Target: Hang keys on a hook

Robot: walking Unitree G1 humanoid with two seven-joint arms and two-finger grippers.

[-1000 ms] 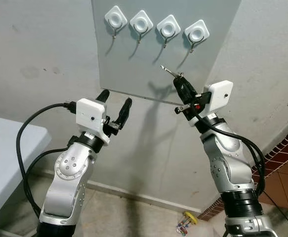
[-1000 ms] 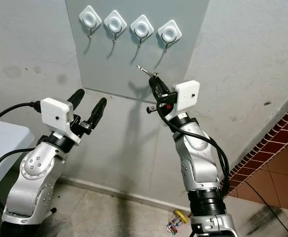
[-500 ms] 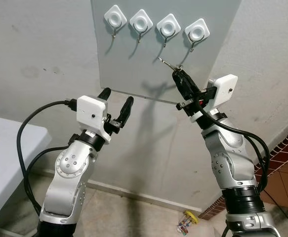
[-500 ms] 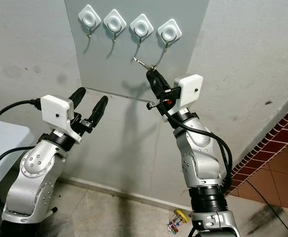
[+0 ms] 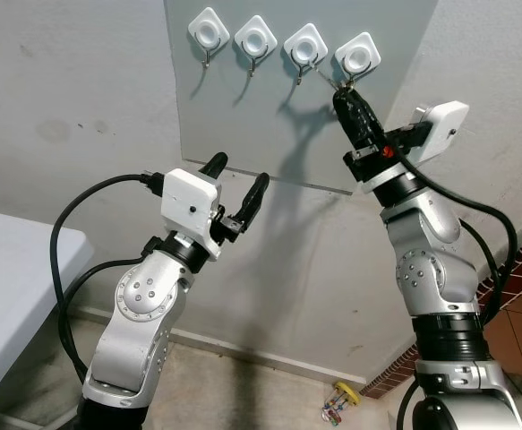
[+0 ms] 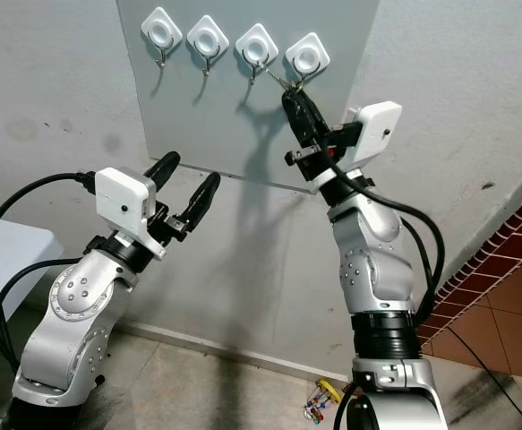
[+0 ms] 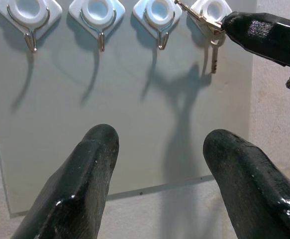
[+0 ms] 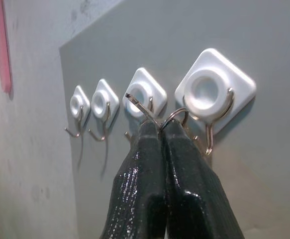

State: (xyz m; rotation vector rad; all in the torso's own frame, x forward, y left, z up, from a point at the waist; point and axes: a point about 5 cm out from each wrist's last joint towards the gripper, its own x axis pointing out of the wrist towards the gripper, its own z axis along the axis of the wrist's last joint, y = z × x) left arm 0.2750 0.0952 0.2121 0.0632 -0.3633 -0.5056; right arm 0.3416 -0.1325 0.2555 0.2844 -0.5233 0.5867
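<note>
A row of several white square hooks sits at the top of a grey wall panel (image 5: 243, 116). My right gripper (image 5: 343, 97) is raised to the rightmost hook (image 5: 357, 55), shut on a key ring with silver keys (image 7: 205, 20). In the right wrist view the ring (image 8: 172, 116) lies just below and in front of that hook's (image 8: 215, 91) wire, and one key blade (image 8: 137, 104) points toward the neighbouring hook (image 8: 145, 89). Whether the ring touches the wire I cannot tell. My left gripper (image 5: 238, 170) is open and holds nothing, lower and to the left, facing the panel.
A white table (image 5: 1, 269) stands at the far left. A small colourful object (image 5: 339, 401) lies on the floor by the wall's base. Red tiles (image 5: 520, 260) run along the right. Bare grey wall surrounds the panel.
My right gripper has risen with the keys from below the hooks up to the rightmost hook. The left arm has shifted a little to the right, still open.
</note>
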